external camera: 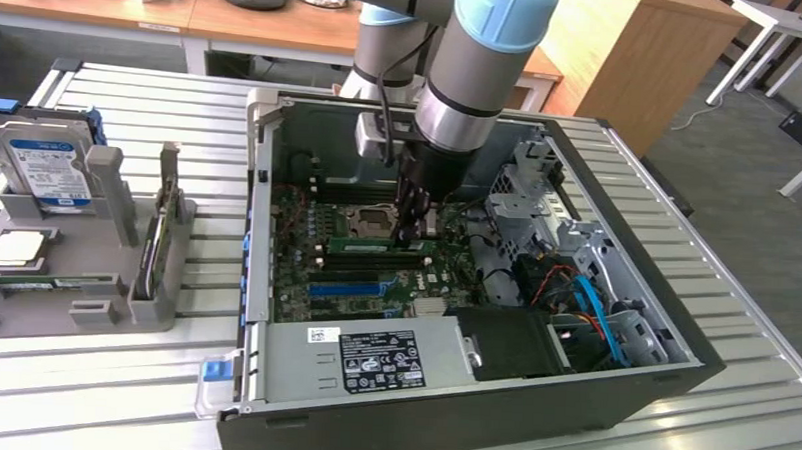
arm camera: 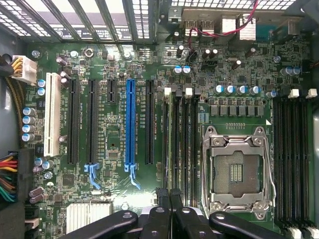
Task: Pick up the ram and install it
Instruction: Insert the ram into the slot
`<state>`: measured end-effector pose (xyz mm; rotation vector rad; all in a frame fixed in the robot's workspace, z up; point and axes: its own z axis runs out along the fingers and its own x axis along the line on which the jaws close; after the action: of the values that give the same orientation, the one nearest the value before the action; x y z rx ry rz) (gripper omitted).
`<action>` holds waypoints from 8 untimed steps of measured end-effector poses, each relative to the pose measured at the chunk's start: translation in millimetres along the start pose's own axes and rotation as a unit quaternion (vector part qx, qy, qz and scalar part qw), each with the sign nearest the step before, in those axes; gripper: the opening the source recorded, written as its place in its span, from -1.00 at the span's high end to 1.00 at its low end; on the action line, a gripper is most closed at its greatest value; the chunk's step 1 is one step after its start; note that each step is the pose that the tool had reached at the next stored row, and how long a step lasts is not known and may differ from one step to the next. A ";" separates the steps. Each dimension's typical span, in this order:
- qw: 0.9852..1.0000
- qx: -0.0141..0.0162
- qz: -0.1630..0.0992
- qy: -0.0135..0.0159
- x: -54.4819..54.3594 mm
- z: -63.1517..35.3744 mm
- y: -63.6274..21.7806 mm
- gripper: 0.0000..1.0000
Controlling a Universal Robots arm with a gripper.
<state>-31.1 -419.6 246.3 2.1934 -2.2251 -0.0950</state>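
The ram (external camera: 373, 246) is a thin green stick lying along a memory slot on the motherboard (external camera: 306, 272), inside the open computer case (external camera: 609, 392). My gripper (external camera: 408, 233) reaches straight down into the case, its dark fingertips at the ram's top edge near the end beside the processor socket (external camera: 374, 221). In the wrist view the black fingers (arm camera: 162, 209) are shut together with nothing between them, over the group of memory slots (arm camera: 184, 139). There the ram (arm camera: 166, 139) shows edge-on in the slot nearest the expansion slots.
A long blue slot (arm camera: 130, 124) and black expansion slots lie beside the memory slots. The silver power supply (external camera: 369, 359) fills the case's near corner, with cables (external camera: 585, 302) on the exterior view's right. A grey parts holder (external camera: 66, 273) with a hard drive (external camera: 43, 167) stands at the left.
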 end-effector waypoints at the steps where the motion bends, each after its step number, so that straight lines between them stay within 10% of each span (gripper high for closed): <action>1: 1.000 0.000 0.000 0.000 0.0 0.2 0.0 0.76; 8: 1.000 0.000 0.000 0.000 0.1 3.3 -0.1 0.76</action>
<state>-31.1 -419.5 242.9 2.1937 -2.2254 -0.0947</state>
